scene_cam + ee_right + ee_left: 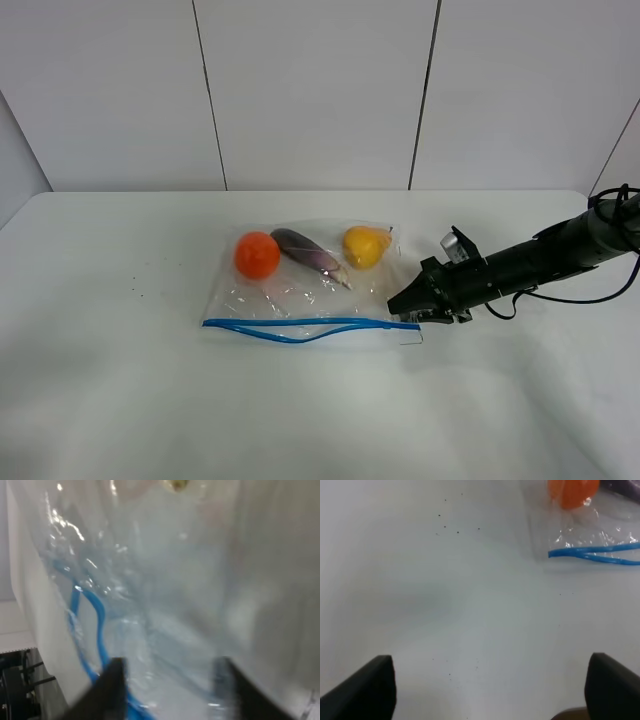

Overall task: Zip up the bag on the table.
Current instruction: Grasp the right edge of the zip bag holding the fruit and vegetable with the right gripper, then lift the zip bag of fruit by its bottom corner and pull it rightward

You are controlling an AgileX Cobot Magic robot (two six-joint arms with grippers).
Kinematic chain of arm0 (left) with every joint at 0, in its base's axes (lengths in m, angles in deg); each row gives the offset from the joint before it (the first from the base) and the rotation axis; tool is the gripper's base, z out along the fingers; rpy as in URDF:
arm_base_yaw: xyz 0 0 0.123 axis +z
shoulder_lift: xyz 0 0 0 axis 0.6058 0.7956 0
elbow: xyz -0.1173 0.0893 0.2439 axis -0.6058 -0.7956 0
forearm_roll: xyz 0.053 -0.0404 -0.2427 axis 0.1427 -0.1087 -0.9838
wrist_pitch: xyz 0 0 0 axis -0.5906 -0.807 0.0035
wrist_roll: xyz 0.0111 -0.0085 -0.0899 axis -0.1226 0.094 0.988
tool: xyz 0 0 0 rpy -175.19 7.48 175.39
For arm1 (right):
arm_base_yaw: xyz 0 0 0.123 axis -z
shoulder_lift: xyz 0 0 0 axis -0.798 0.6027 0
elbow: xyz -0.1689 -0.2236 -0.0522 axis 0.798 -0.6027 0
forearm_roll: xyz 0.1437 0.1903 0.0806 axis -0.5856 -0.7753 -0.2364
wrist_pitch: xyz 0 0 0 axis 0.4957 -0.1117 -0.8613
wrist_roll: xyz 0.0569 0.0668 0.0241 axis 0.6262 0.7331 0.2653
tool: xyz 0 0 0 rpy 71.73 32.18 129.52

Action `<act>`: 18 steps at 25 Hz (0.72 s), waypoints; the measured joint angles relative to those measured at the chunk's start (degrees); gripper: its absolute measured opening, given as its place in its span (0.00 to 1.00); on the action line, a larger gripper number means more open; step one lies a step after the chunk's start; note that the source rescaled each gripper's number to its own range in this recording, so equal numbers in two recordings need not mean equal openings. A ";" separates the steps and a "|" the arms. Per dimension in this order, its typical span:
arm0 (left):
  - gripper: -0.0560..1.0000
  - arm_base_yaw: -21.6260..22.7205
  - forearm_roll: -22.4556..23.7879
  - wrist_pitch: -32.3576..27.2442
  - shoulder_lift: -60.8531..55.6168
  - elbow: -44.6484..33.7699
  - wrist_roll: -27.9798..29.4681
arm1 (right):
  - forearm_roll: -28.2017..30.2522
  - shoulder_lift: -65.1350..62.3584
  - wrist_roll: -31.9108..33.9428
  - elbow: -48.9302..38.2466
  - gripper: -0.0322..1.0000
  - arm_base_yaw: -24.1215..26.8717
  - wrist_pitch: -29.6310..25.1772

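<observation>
Lying flat on a white table [120, 380], a clear bag [300, 290] holds an orange [257, 254], eggplant [305, 252] and pear [364, 246]. Its blue zip strip [300, 327] ends at the tips of the right claw [405, 308], plastic between the partly closed jaws; a firm pinch cannot be confirmed. The left claw [490, 690] gapes wide, empty, the bag's other corner ahead of it
</observation>
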 joint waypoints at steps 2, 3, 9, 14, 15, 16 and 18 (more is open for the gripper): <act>1.00 0.00 0.00 0.00 0.00 0.00 0.00 | 0.45 0.00 -0.05 0.00 0.10 0.00 -0.26; 1.00 0.00 0.00 0.00 0.00 0.00 0.00 | 0.58 0.00 -0.05 0.00 0.03 0.00 -0.30; 1.00 0.00 0.00 0.00 0.00 0.00 0.00 | 0.78 0.00 -0.05 0.00 0.03 0.00 -1.29; 1.00 0.00 0.00 0.00 0.00 0.00 0.00 | -2.15 0.00 0.20 0.00 0.03 0.00 -6.24; 1.00 0.00 0.00 0.00 0.00 0.00 0.00 | -3.18 0.00 0.51 0.00 0.03 0.00 -6.90; 1.00 0.00 0.00 0.00 0.00 0.00 0.00 | -3.87 0.00 1.23 0.00 0.03 0.00 -7.37; 1.00 0.00 0.00 0.00 0.00 0.00 0.00 | -4.96 -0.24 3.13 0.00 0.03 0.00 -7.72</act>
